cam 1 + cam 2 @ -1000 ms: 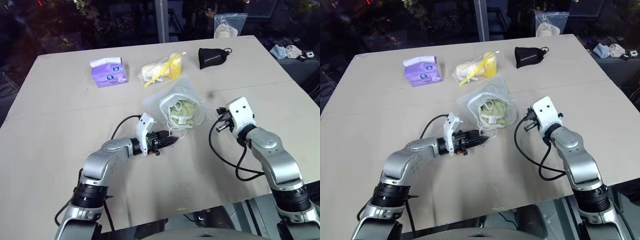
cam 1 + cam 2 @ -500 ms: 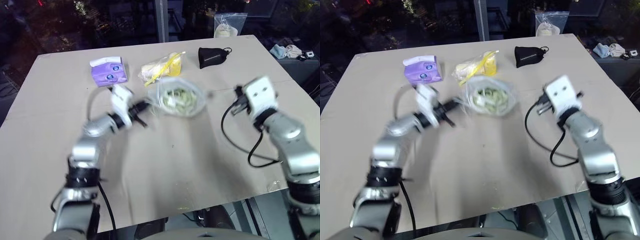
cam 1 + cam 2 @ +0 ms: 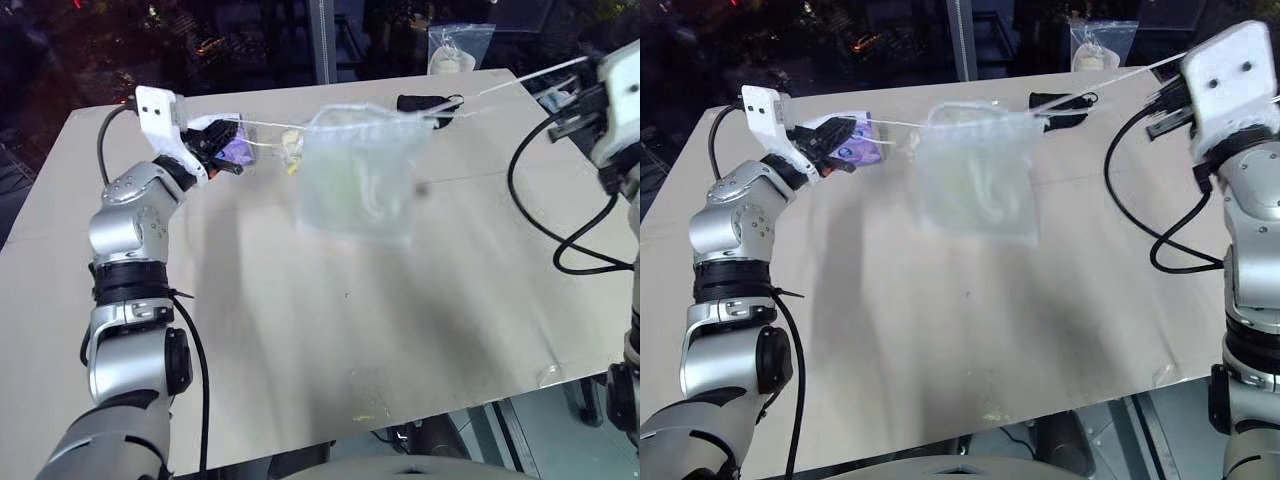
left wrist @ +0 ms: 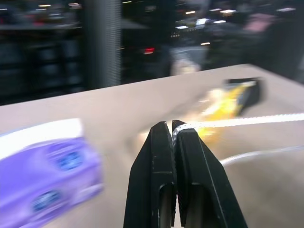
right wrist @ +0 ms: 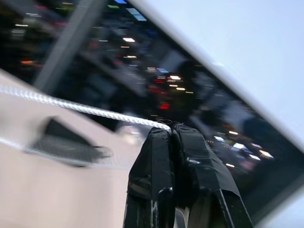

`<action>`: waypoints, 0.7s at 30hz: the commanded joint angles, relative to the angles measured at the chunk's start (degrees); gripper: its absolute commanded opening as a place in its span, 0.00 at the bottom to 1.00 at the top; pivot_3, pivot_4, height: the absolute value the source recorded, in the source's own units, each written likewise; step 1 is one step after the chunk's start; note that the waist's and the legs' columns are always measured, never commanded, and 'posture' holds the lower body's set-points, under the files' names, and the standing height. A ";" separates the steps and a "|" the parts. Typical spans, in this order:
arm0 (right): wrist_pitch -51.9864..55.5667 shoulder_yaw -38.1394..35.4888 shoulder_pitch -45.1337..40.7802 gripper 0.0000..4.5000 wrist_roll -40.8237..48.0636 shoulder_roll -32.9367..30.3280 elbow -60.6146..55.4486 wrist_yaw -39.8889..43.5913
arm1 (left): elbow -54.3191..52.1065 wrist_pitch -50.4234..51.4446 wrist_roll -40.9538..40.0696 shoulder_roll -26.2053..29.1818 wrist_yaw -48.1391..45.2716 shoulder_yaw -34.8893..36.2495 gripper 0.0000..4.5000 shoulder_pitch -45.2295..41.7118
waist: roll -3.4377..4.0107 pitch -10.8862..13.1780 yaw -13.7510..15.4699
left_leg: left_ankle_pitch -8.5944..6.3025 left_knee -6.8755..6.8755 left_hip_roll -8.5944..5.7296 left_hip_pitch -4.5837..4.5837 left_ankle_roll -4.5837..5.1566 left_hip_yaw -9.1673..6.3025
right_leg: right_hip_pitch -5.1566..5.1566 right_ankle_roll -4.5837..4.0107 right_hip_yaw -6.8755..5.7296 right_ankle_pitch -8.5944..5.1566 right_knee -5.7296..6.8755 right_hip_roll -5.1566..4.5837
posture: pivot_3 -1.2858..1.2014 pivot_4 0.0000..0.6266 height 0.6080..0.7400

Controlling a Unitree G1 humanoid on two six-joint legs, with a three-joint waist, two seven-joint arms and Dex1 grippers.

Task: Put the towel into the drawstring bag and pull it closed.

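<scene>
Claws (image 4: 173, 125) (image 5: 171, 126) stretch cords sideways; drawstring bag (image 3: 360, 175) hangs mouth-up.

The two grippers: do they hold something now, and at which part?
Both hold the drawstring bag by its white cords: the left gripper is shut on one cord, the right gripper on the other.

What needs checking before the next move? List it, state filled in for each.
1. Towel inside the drawstring bag: ok, green shows through the frosted wall.
2. Left end effector shut on the cord: ok.
3. Right end effector shut on the other cord: ok.
4. Both cords stretched taut: ok.
5. Bag clear of the table: ok, it hangs between the arms.
6. Bag mouth fully cinched: cannot tell, though the top edge looks gathered.
</scene>
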 commanded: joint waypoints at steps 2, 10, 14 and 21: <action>-2.51 -7.82 2.45 0.00 -4.30 -2.35 2.40 -4.54 | 6.10 -4.76 1.48 1.93 6.68 4.49 0.00 -3.40 | -0.01 -0.01 0.01 | 0.00 0.01 -0.01 0.01 0.00 0.02 | 0.01 0.00 0.01 0.00 -0.01 -0.01 | 0.52 0.24 1.00; -6.25 -17.04 6.06 0.00 -4.44 -5.90 14.78 -7.45 | 21.77 -10.83 4.03 6.87 14.96 6.74 0.00 -8.57 | -0.02 -0.01 -0.14 | 0.00 0.01 -0.07 0.01 0.00 0.07 | 0.01 0.03 0.05 0.02 -0.01 -0.04 | 0.52 0.24 1.00; -12.35 -19.48 9.99 0.00 -4.11 -8.80 23.42 -7.57 | 29.12 -13.41 3.24 9.58 15.65 7.21 0.00 -10.57 | -0.02 -0.01 -0.40 | 0.00 0.01 -0.08 0.06 0.01 0.20 | 0.02 0.04 0.18 0.03 0.01 -0.05 | 0.52 0.24 1.00; -16.15 -16.50 10.54 0.00 -0.41 -8.17 23.86 -5.60 | 21.77 -11.16 -0.93 4.94 0.39 4.23 0.00 -9.36 | -0.02 -0.01 -0.38 | 0.01 0.02 -0.09 0.06 0.03 0.17 | 0.02 0.06 0.15 0.04 0.06 -0.04 | 0.52 0.24 1.00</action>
